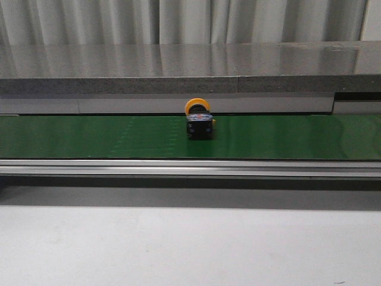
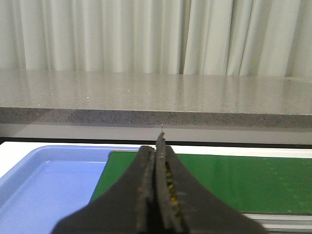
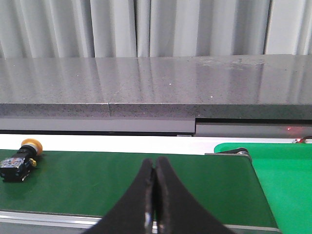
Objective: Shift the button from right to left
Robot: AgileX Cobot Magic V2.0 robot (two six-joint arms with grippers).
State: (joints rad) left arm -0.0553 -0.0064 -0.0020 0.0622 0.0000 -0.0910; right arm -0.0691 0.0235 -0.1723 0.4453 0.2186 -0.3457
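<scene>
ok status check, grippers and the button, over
Left gripper shut, empty. Right gripper shut, empty. Button on the green belt, untouched. Nothing blocking it.

Button [image 1: 198, 121] mid-belt [image 1: 89, 137] — counter [image 1: 178, 68] behind, tray [image 2: 44, 190] leftward

Matt green belt [image 1: 119, 137], finely textured, edged by a brushed metal rail [image 1: 190, 168]. Smooth plastic on the button [image 1: 198, 121]: glossy yellow-orange cap, duller black body. Speckled grey stone-like ledge [image 1: 178, 65], polished and reflective, beyond both pairs of jaws. Soft pleated cloth curtain [image 2: 146, 34] behind. Glossy blue plastic tray [image 2: 44, 185] beside the left jaws. Black jaws, matt, pads perhaps worn rubber. Pale matt desk [image 1: 190, 244].
</scene>
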